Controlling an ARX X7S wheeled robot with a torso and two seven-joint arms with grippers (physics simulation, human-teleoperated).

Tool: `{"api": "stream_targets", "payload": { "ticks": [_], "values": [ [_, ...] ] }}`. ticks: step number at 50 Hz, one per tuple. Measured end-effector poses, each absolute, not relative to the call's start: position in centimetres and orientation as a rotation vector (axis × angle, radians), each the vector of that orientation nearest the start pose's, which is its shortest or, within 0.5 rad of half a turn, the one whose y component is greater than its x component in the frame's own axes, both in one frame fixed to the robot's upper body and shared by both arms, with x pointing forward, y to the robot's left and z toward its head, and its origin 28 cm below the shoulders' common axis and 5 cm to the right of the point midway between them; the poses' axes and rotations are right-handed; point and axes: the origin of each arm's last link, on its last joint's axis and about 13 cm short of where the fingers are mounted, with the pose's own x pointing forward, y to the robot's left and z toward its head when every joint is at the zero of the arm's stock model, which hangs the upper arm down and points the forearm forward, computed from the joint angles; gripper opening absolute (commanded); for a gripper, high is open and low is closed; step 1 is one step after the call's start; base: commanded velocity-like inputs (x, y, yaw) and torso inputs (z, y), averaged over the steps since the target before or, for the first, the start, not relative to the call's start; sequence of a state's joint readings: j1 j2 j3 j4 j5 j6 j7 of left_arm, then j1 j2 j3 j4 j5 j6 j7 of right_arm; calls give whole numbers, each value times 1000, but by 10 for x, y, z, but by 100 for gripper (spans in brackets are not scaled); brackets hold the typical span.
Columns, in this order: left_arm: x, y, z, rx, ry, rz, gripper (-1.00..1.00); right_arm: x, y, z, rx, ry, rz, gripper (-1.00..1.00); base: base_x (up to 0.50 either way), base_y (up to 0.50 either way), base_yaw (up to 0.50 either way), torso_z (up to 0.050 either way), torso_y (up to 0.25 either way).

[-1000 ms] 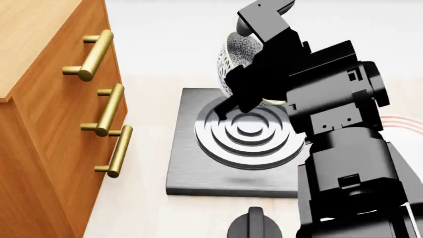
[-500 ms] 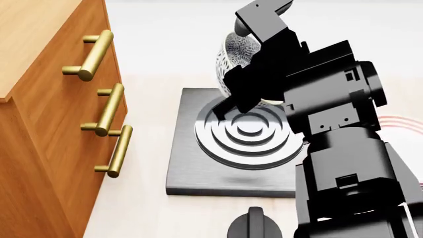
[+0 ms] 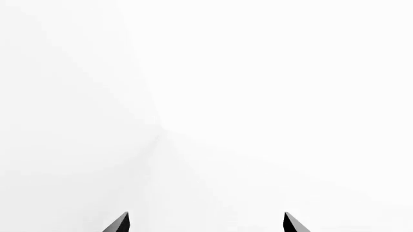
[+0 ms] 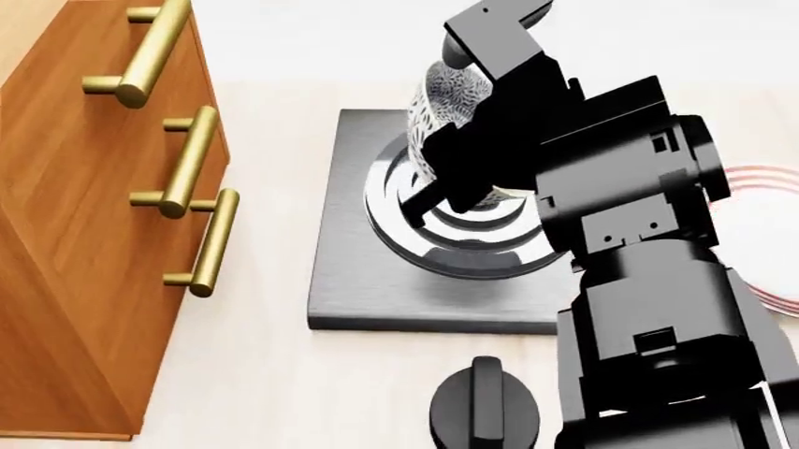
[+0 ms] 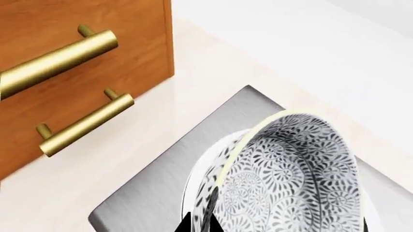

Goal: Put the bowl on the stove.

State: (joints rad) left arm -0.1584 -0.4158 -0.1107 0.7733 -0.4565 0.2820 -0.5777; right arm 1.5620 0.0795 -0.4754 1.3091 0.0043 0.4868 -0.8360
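We find no readable text, label, brand, number or sign in any of the three views. The bowl carries only a grey-black leafy pattern, no lettering. The stove is plain dark grey metal, unmarked. The round black knob shows a raised bar but no dial markings we can make out. The wooden cabinet and its brass handles bear no print. The right arm housing has small pale spots that may be markings; at this resolution we cannot read them. The left wrist view is blank white.
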Motion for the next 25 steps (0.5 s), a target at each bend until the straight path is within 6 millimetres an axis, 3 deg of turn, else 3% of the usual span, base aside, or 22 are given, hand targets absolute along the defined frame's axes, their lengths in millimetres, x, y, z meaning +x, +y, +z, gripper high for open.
{"api": "stream_targets", "payload": {
  "ticks": [25],
  "values": [
    [175, 258, 228, -354, -1130, 270, 100, 431, -137, 265, -327, 421, 689, -100, 0, 0, 0, 0, 0]
  ]
}}
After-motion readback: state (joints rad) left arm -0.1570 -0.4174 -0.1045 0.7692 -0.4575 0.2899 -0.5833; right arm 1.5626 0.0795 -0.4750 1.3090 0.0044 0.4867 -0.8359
